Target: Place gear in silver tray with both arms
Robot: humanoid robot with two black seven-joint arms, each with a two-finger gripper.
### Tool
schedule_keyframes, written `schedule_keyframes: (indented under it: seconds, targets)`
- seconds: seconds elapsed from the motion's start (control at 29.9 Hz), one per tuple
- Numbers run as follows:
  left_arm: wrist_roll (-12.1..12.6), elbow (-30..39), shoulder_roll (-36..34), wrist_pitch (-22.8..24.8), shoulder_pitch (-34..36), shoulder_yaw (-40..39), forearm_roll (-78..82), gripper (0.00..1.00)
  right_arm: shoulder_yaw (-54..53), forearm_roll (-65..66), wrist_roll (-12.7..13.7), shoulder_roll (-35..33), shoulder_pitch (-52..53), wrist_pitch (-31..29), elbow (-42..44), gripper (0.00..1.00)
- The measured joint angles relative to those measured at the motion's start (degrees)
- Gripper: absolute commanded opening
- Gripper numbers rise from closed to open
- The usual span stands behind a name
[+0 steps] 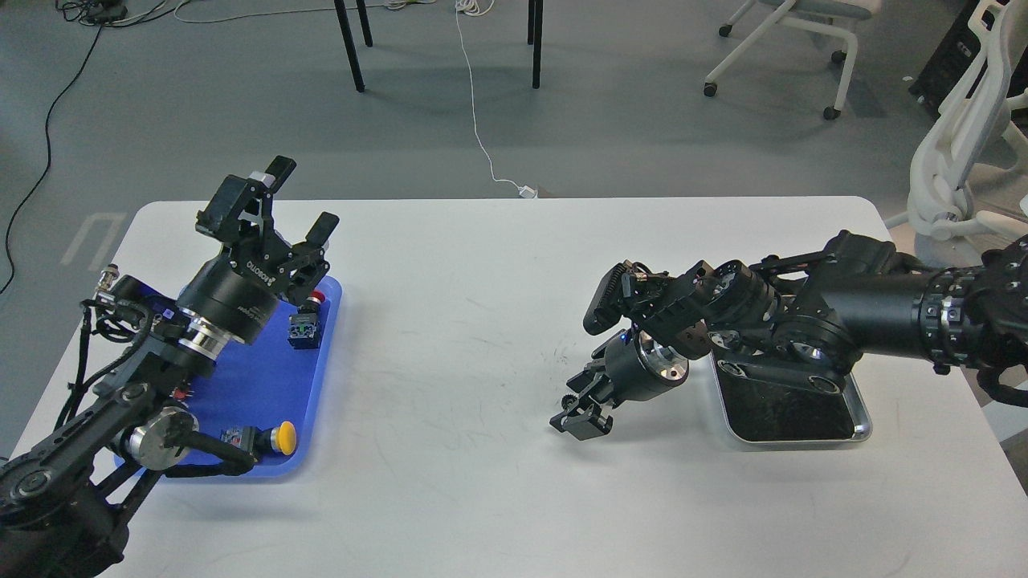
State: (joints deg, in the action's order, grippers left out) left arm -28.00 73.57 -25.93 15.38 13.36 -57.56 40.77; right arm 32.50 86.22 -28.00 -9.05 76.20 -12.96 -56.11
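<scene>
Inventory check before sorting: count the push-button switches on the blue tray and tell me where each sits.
2 in view: a red-capped switch at the blue tray's far right edge, and a yellow-capped one at its near edge. The left arm covers part of the tray, so more may be hidden.

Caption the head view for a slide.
Right gripper lowered over the gear beside the silver tray; left gripper open above the blue tray.

Robotics lab or office workspace, grey floor (201, 96), white rolling office chairs (791, 32), loose cables (478, 120), white table (450, 449), blue parts tray (265, 377) of pushbutton switches (307, 325)
</scene>
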Motion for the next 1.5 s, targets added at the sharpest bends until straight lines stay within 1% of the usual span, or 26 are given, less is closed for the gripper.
schedule_keyframes:
  seconds: [0.07, 0.17, 0.23, 0.37, 0.57, 0.7, 0.84, 1.07, 1.2, 1.3, 1.34, 1.5]
  targets:
    - [0.0, 0.0, 0.0, 0.0, -0.1, -0.1, 0.0, 0.98, 0.1, 0.0, 0.0, 0.1, 0.0, 0.0, 0.2, 0.33]
    - [0.0, 0.0, 0.0, 0.0, -0.2, -0.2, 0.0, 0.98, 0.2, 0.0, 0.0, 0.2, 0.0, 0.0, 0.4, 0.27]
    - [0.0, 0.0, 0.1, 0.0, -0.3, -0.2, 0.0, 0.98, 0.2, 0.0, 0.0, 0.2, -0.1, 0.0, 0.4, 0.19]
    - [0.0, 0.0, 0.1, -0.1, -0.4, -0.3, 0.0, 0.98, 0.2, 0.0, 0.0, 0.2, -0.1, 0.0, 0.4, 0.16]
    - [0.0, 0.0, 0.2, -0.1, -0.5, -0.4, 0.0, 0.98, 0.2, 0.0, 0.0, -0.2, 0.1, 0.0, 0.3, 0.15]
    - [0.0, 0.0, 0.4, -0.1, -0.5, -0.4, 0.0, 0.98, -0.2, -0.3, 0.0, -2.5, 1.5, 0.5, -0.4, 0.15]
    - [0.0, 0.0, 0.8, 0.0, -0.5, -0.4, 0.0, 0.98, -0.5, -0.4, 0.0, -9.1, 4.5, 1.2, -4.4, 0.16]
    - [0.0, 0.0, 1.5, 0.0, -0.5, -0.1, 0.0, 0.98, -0.4, 0.6, 0.0, -28.9, 7.8, 1.2, -14.5, 0.16]
    - [0.0, 0.0, 2.0, 0.1, -0.5, 0.1, 0.0, 0.98, -0.2, 4.6, 0.0, -37.7, 5.2, 1.2, -16.2, 0.17]
    - [0.0, 0.0, 2.7, 0.1, -0.5, 0.3, 0.0, 0.98, -0.5, 6.2, 0.0, -40.9, 1.6, 1.2, -16.1, 0.17]
    - [0.0, 0.0, 2.9, 0.1, -0.5, 0.3, 0.1, 0.98, -0.6, 6.3, 0.0, -41.3, 0.7, 1.3, -15.8, 0.18]
    - [0.0, 0.0, 3.3, 0.1, -0.4, 0.3, 0.2, 0.98, -2.3, 6.5, 0.0, -41.5, -4.2, 2.0, -11.8, 0.21]
